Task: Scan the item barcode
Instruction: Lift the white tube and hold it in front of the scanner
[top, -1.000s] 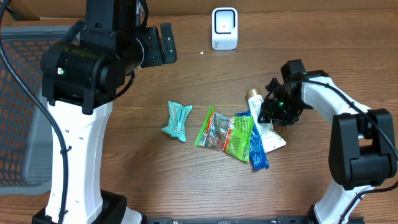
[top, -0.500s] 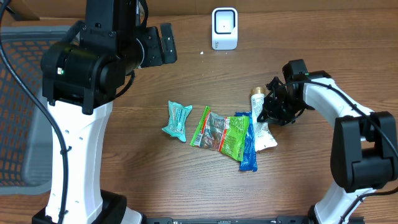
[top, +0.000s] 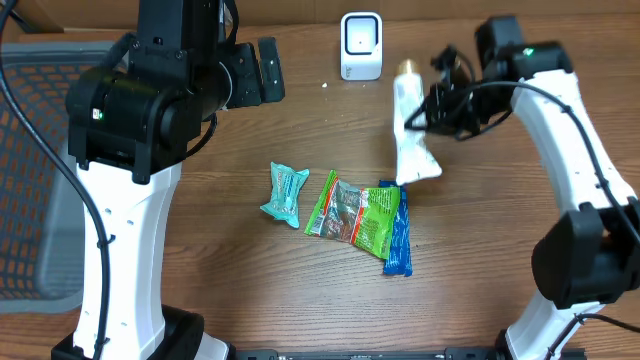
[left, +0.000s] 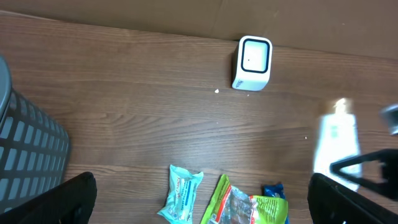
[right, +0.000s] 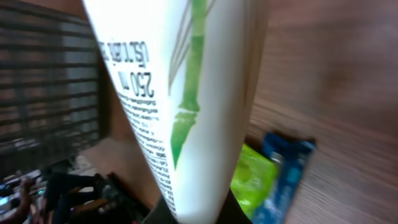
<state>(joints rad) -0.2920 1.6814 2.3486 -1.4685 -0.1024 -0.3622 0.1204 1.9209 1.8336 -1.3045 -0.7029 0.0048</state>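
Note:
The item is a white tube (top: 410, 135) with a gold cap and green leaf print. It hangs in the air to the right of the white barcode scanner (top: 361, 45), cap toward the back. My right gripper (top: 428, 112) is shut on it from the right side. In the right wrist view the tube (right: 180, 93) fills the frame and rises from between the shut fingers (right: 199, 216). The left wrist view shows the tube (left: 336, 146) at the right and the scanner (left: 252, 63) at the back. My left gripper (top: 262, 70) is open, high above the table's left.
A teal packet (top: 285, 192), a green snack bag (top: 358, 212) and a blue wrapper (top: 400, 245) lie mid-table below the tube. A grey plastic basket (top: 30, 170) stands at the left edge. A brown cardboard wall runs along the back.
My right gripper closed on the tube and lifted it off the pile, up and back toward the scanner. The green bag and blue wrapper shifted slightly left. The left arm stayed still.

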